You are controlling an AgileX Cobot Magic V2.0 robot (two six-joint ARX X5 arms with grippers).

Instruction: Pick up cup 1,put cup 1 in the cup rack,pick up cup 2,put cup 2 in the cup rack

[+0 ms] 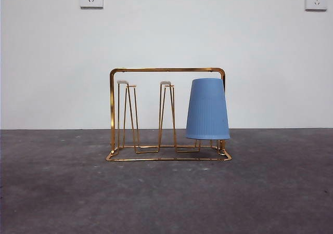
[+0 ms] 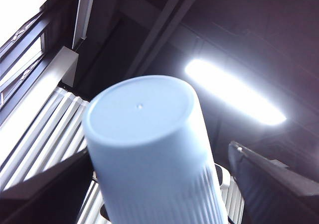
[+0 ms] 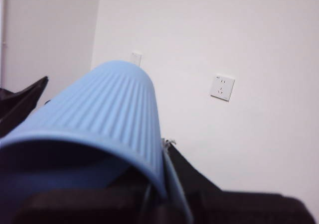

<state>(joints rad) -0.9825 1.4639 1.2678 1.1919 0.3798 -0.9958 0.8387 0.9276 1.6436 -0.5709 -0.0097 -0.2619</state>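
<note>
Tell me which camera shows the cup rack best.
The front view: the whole gold cup rack stands there, an upside-down blue cup on one end and the other prongs bare. Neither wrist view shows the rack; each is filled by a blue cup between that gripper's jaws.

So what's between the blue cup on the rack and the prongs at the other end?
Just the middle prongs, bare, with no cup on them. The front view shows it.

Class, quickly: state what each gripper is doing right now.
Left gripper: closed on a blue cup.
Right gripper: closed on the same blue cup.
</note>
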